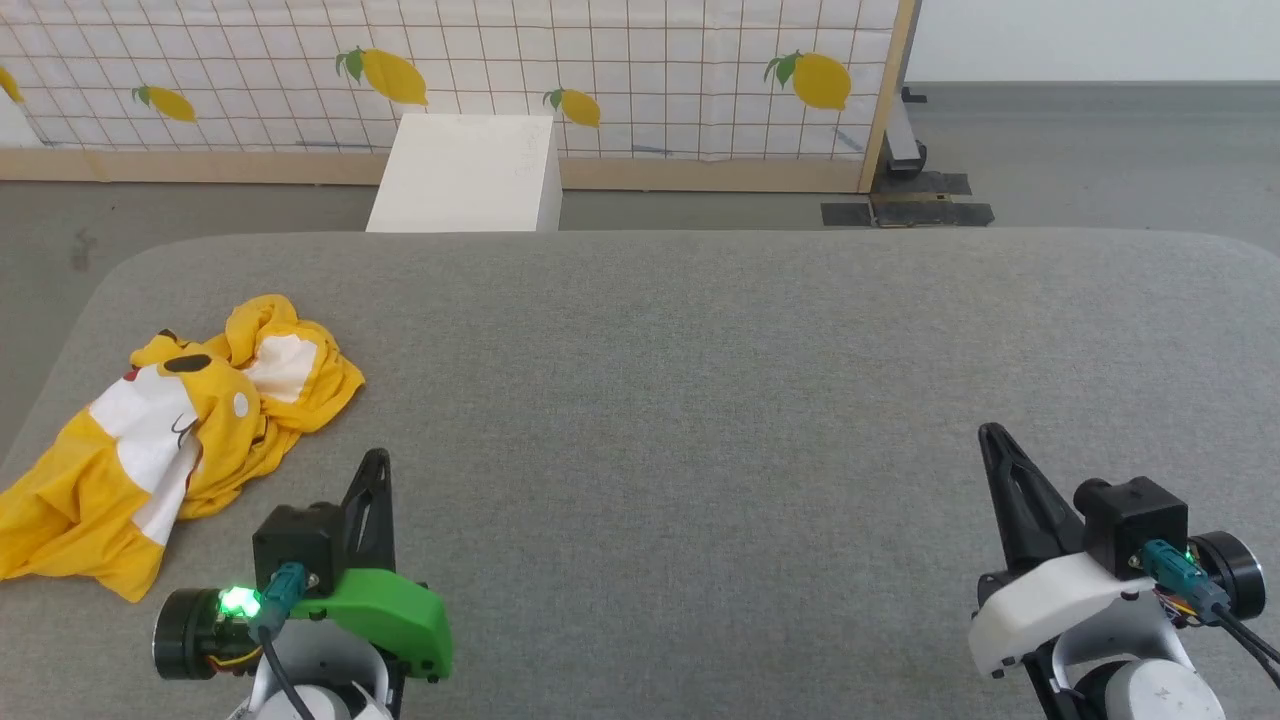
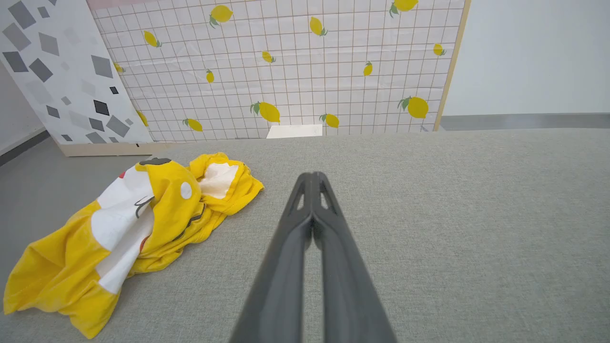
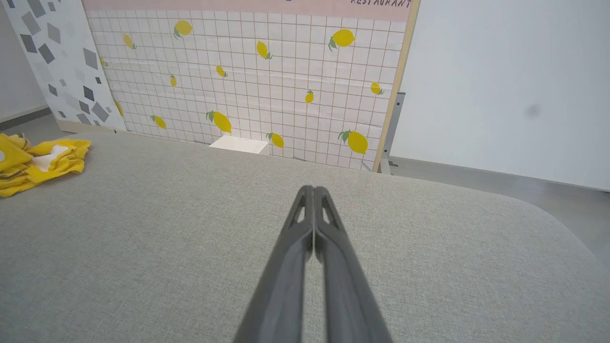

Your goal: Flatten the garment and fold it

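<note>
- Wide grey fabric-covered table [image 1: 700,380], far corners rounded, weave even.
- On left side, close to left edge, garment [image 1: 170,430] lies crumpled, not flattened; yellow cloth with white patches and black marks up.
- Just right of it, left gripper [image 1: 377,460], not touching cloth, jaws pressed together, nothing held.
- Well apart at right side, right gripper [image 1: 988,432], jaws closed also, empty.
- Behind table: grey floor [image 1: 1080,150], white box [image 1: 465,175], wood-framed lemon-print panel [image 1: 620,60], beside it panel with grey shapes [image 2: 57,71], plain white wall [image 3: 500,71].
</note>
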You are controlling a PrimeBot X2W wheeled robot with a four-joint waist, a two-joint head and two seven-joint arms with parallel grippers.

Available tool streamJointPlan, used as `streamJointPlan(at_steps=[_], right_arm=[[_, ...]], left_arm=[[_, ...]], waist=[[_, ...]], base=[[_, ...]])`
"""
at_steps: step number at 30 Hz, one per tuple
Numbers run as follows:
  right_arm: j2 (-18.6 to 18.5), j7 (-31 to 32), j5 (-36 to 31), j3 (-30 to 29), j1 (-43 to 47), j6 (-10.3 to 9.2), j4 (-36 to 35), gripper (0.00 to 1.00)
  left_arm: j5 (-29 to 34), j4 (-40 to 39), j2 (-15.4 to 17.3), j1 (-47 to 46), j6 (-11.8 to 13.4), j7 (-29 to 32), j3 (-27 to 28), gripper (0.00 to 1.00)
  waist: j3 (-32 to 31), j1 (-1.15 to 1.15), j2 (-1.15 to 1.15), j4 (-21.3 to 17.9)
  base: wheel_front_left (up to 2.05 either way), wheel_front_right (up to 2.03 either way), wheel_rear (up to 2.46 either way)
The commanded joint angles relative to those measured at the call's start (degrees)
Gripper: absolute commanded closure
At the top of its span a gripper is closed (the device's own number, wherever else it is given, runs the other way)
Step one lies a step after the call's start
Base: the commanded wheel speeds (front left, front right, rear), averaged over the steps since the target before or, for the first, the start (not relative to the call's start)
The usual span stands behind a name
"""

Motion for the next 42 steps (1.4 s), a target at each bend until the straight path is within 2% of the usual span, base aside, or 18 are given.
streamJointPlan(at_steps=[1,42], right_arm=[[0.06,0.01,-0.35,0.1,0.9,-0.09,-0.32,1.0],[0.06,0.01,-0.35,0.1,0.9,-0.09,-0.32,1.0]], left_arm=[[0.58,-0.15,-0.28,0.65,0.38,0.07,0.2,1.0],[0.58,-0.15,-0.28,0.65,0.38,0.07,0.2,1.0]], waist=[[0.0,0.0,0.0,0.0],[0.0,0.0,0.0,0.0]], base=[[0.0,0.0,0.0],[0.0,0.0,0.0]])
